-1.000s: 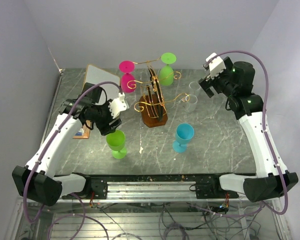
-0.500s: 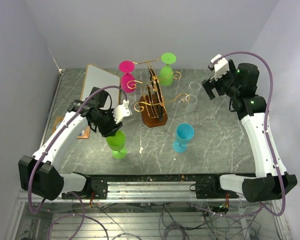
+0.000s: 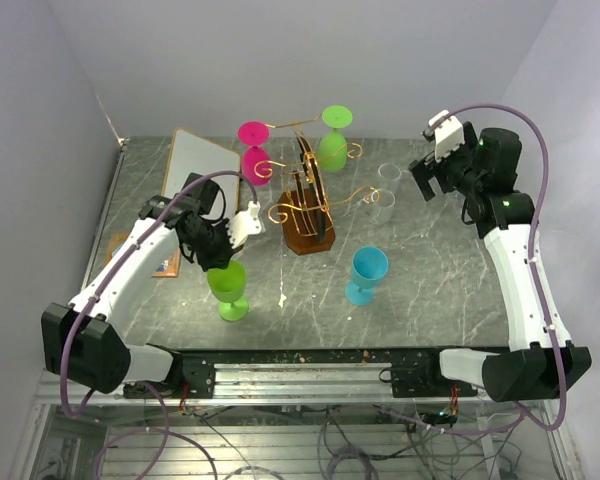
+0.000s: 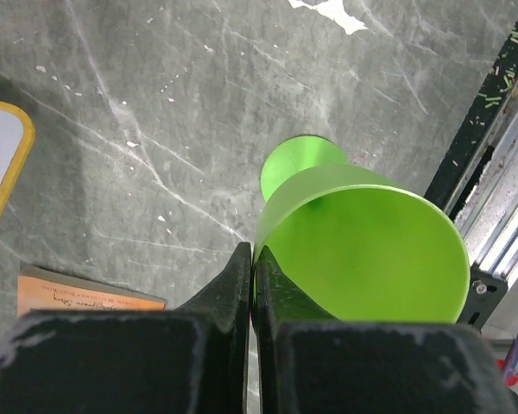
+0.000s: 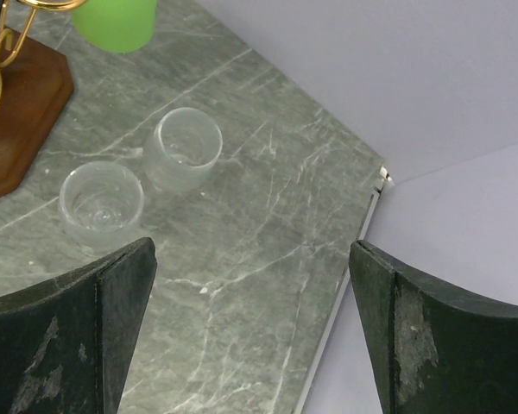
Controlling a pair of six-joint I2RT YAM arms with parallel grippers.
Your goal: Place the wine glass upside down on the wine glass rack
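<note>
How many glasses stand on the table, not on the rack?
4: a green glass pinched by the left claw, a blue glass right of the rack, and two clear glasses behind it. None seems hidden.

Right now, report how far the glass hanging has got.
Done: a pink glass and a green glass hang upside down on the rack. In hand: the left gripper pinches the upright lime glass's rim. Left: lift, invert, hang it; the blue glass stands upright.

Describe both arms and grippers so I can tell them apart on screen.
They match: left arm and right arm have white links, black joints and bases, and a purple cable each. The left gripper and right gripper have black, scuffed fingers.
</note>
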